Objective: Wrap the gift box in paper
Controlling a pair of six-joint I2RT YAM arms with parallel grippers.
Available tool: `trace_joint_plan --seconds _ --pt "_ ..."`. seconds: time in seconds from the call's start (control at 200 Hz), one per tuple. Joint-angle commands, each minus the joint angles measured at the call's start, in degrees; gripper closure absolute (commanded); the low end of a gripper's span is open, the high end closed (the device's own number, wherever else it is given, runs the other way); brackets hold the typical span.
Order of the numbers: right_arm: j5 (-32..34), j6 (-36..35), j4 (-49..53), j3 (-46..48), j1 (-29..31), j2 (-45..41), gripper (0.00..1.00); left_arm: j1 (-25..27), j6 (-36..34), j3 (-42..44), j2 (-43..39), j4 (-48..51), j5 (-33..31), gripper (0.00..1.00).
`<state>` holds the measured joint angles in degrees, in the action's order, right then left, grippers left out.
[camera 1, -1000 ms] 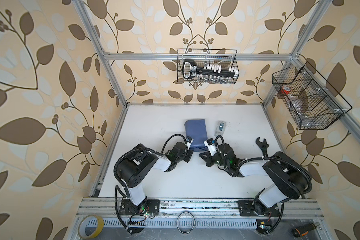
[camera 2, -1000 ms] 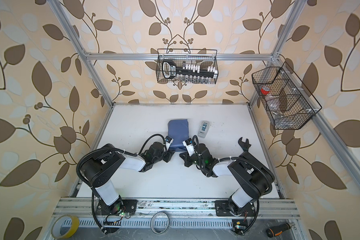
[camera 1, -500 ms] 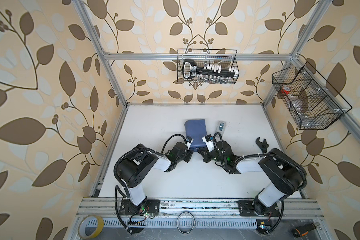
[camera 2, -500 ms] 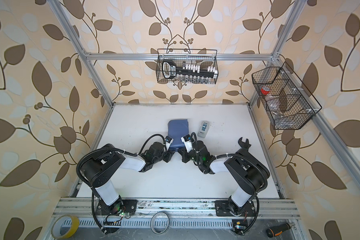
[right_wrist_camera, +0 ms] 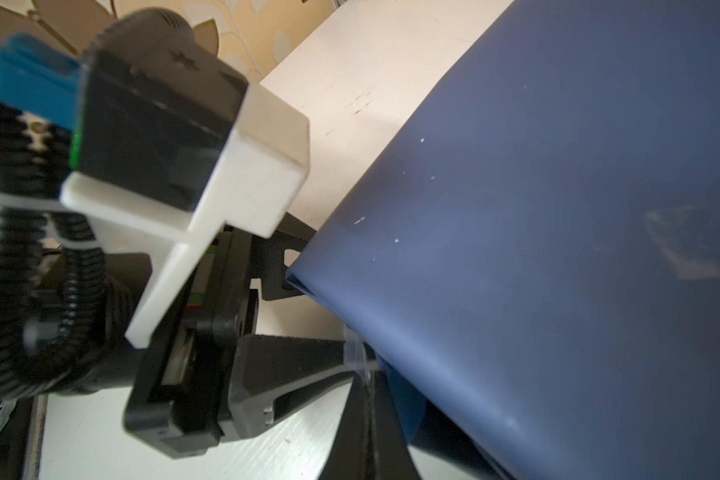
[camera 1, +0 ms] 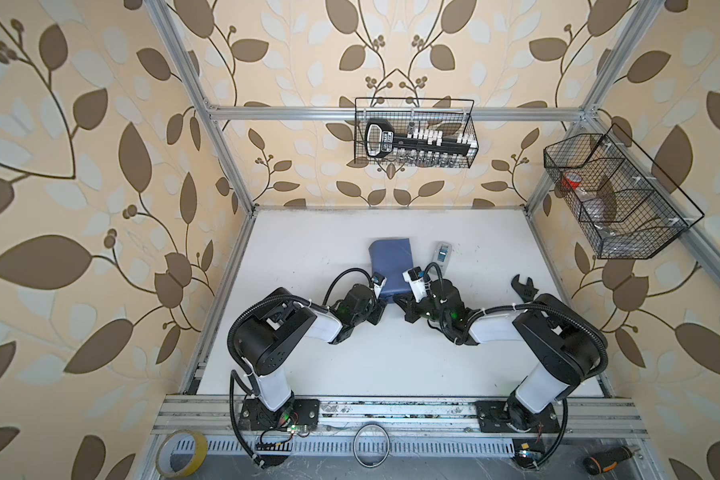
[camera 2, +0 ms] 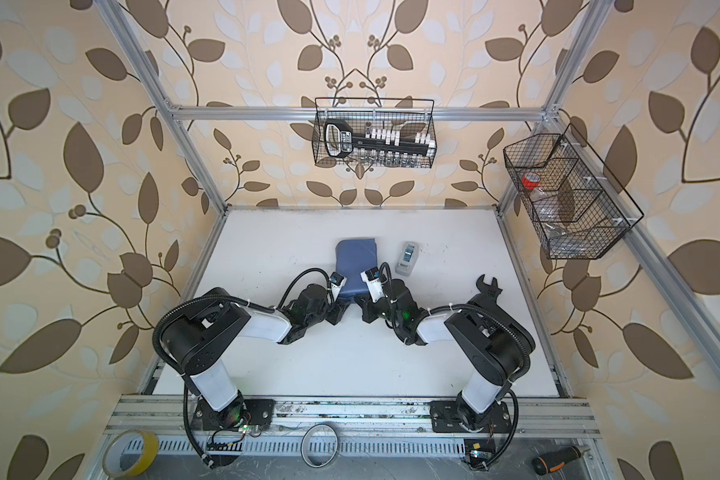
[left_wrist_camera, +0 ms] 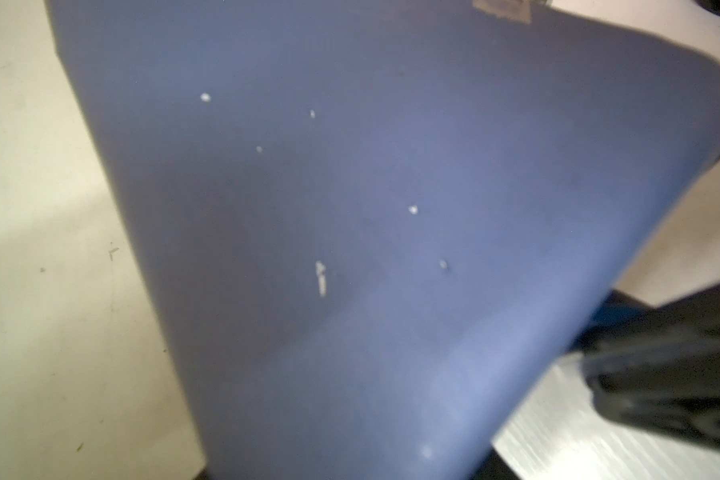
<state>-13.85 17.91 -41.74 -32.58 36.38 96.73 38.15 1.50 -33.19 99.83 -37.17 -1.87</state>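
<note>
Top views: the white surface (camera 1: 350, 361) carries the paper (camera 1: 391, 257), folded slate-blue side out into a closed parcel that lies mid-surface, toward the back. The gift box is not visible and is judged to be inside.

Change over the last second: the right arm, already close by, moves the right claw (right_wrist_camera: 366, 382) slightly further in at the parcel's near right corner. The left arm and the parcel hold their positions. Judged meaning: the main folds are done and the step in hand is sealing the near end, with one arm steadying and the other edging in.

Right wrist view: the left claw (right_wrist_camera: 323, 309) sits at the parcel's near left corner. Its jaws stand apart with both tips at the paper's edge, one touching a tucked fold. Whether they clamp the parcel cannot be told. The right claw is clenched, with its tip just beside the same near edge.

Tape dispenser (camera 1: 442, 252): small and grey, just beside the parcel's far right corner and apart from both claws.

Clear tape strip (right_wrist_camera: 682, 245): already stuck on the paper's top face.

Translucent sliver (right_wrist_camera: 356, 353): at the right claw's tip, possibly tape; too small to confirm.
</note>
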Motion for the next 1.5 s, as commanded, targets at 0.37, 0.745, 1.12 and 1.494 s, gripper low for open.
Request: trace_joint_plan --seconds 0.37,0.745,1.12,1.494 --pt "2.47 0.14 1.31 -2.23 -0.04 1.35 1.00 -0.48 0.44 0.20 -0.46 -1.90 1.11 0.47" --pt "3.04 1.37 1.49 -2.36 -0.13 1.09 1.00 -0.52 0.44 0.22 -0.44 -1.86 1.19 0.47" --pt "3.65 2.24 2.27 -2.32 -0.34 -0.13 0.97 -0.46 0.44 0.11 -0.35 -1.87 1.25 0.47" --pt "3.61 3.09 2.98 -2.23 -0.48 -1.28 0.93 -0.49 0.44 0.04 -0.37 -1.87 1.22 0.47"
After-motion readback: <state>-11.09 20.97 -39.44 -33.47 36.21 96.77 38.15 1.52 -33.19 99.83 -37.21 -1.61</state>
